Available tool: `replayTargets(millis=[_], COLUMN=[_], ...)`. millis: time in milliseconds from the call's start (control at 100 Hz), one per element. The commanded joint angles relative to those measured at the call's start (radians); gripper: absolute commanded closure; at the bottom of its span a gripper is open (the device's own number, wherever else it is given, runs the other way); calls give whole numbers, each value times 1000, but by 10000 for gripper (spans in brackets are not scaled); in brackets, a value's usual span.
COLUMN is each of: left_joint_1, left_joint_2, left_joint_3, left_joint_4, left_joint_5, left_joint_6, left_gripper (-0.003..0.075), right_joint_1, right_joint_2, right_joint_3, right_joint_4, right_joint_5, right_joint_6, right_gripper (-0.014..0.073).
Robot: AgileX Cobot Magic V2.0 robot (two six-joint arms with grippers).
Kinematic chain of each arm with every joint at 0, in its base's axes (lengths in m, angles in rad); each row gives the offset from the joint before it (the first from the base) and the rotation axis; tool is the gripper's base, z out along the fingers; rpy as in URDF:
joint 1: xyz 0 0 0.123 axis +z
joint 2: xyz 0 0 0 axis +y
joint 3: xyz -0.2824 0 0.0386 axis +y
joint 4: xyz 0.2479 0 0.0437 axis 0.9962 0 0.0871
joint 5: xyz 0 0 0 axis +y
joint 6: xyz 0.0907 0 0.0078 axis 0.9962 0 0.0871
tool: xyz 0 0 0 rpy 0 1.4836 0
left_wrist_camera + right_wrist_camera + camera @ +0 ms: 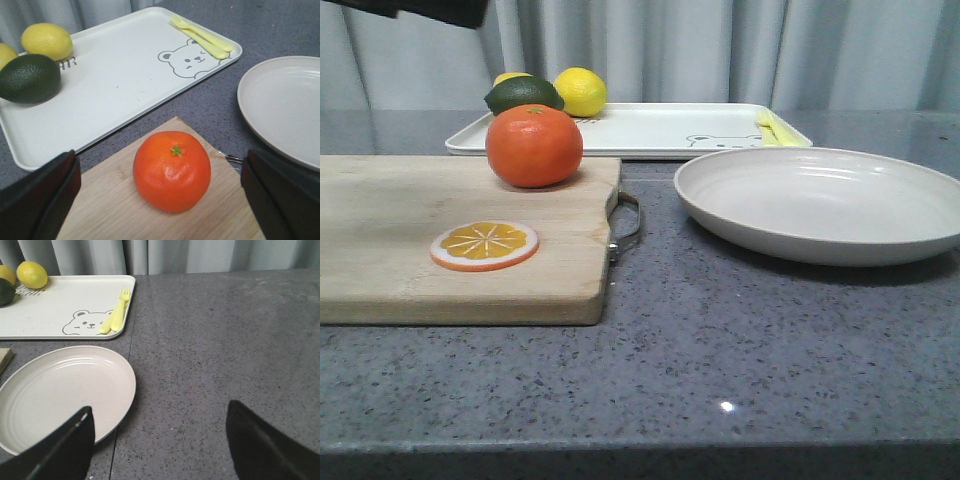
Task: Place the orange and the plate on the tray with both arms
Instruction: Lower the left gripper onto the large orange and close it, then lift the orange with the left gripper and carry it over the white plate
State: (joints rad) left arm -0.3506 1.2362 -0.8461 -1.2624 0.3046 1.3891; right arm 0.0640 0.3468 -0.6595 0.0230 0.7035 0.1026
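The orange [534,146] sits on the far right corner of a wooden cutting board [420,260]. In the left wrist view the orange [172,170] lies between the wide-apart fingers of my left gripper [160,155], which is open and not touching it. The off-white plate [825,203] rests on the grey table to the right of the board. My right gripper [160,407] is open over bare table beside the plate [60,395], one finger over its rim. The white tray [650,130] with the bear drawing lies behind both.
On the tray [125,75] are a yellow lemon [47,41], a dark green fruit [29,78] and a pale yellow fork [200,36]. An orange slice [484,245] lies on the board. The board's metal handle [627,222] points toward the plate. Curtains hang behind.
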Motion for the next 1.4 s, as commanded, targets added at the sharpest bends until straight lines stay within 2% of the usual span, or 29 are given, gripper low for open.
replayTargets(millis=[0, 290, 870, 990, 1160, 1230, 1300, 1390], left_joint_1=[-42, -102, -102, -102, -102, -102, -102, -102], left_joint_2=[52, 221, 353, 366, 368, 368, 366, 359], left_joint_3=[-78, -190, -192, -192, -192, -192, -195, -209], left_joint_4=[-38, -50, -75, -74, -74, -74, -77, -102], left_joint_5=[-61, -86, -106, -106, -106, -99, -75, -18], left_joint_6=[10, 10, 6, 1, -1, -1, -1, -1], left_gripper=[92, 92, 97, 189, 438, 513, 549, 552], right_joint_1=[3, 3, 3, 3, 3, 3, 3, 3], right_joint_2=[18, 18, 18, 18, 18, 18, 18, 18], right_joint_3=[-34, -34, -33, -33, -33, -33, -33, -33], right_joint_4=[1, 1, 1, 1, 1, 1, 1, 1], right_joint_5=[-73, -72, -66, -66, -66, -66, -66, -66], right_joint_6=[-9, -9, -9, -9, -9, -9, -9, -9], right_gripper=[41, 41, 43, 43, 43, 43, 43, 43])
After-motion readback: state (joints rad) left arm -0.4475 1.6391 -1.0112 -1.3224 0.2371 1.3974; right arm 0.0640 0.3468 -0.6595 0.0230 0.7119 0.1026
